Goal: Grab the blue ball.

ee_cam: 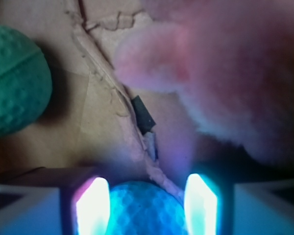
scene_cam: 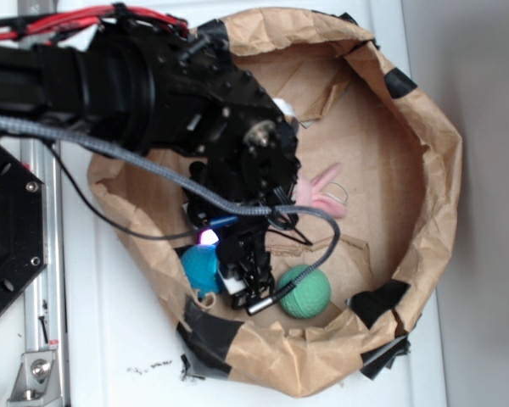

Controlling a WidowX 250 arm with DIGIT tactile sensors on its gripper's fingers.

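Blue ball (ee_cam: pixel 144 209) low in paper nest (scene_cam: pixel 424 153), between spread gripper (ee_cam: pixel 147 205) fingers (ee_cam: pixel 94 205), not pinched yet. Green ball (scene_cam: pixel 305 291) near on far side of gripper; pink plush (ee_cam: pixel 235 73) just beyond. Looks light, matte, slightly squashy: likely grips well, unlikely to slip. Best taken across widest middle, pads level, gentle squeeze. Loose paper floor could let it roll.

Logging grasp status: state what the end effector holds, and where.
The blue ball sits between the end effector fingers, flanked at its sides; whether they clamp it cannot be told.
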